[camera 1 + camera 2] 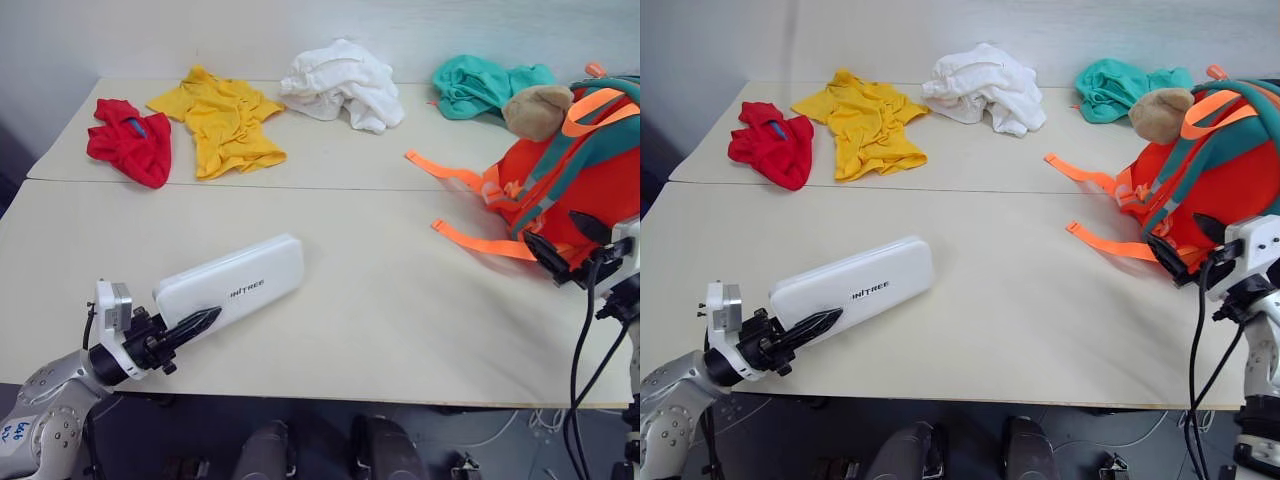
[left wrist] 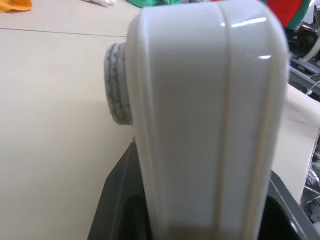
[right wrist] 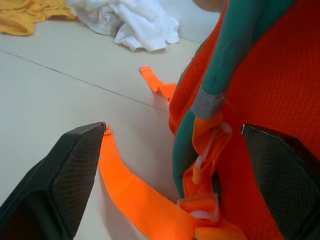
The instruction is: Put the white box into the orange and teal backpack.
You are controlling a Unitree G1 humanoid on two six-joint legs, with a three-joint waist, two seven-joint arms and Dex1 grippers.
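Box (image 1: 232, 283) clamped in L gripper (image 1: 190, 327).

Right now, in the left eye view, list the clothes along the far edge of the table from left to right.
red garment → yellow garment → white garment → teal garment

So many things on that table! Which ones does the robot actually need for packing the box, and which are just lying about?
Needed for the job:
- white box, gripped at its near end by the left gripper
- orange and teal backpack, with the open right gripper at its base

Just lying about:
- red garment
- yellow garment
- white cloth
- teal cloth
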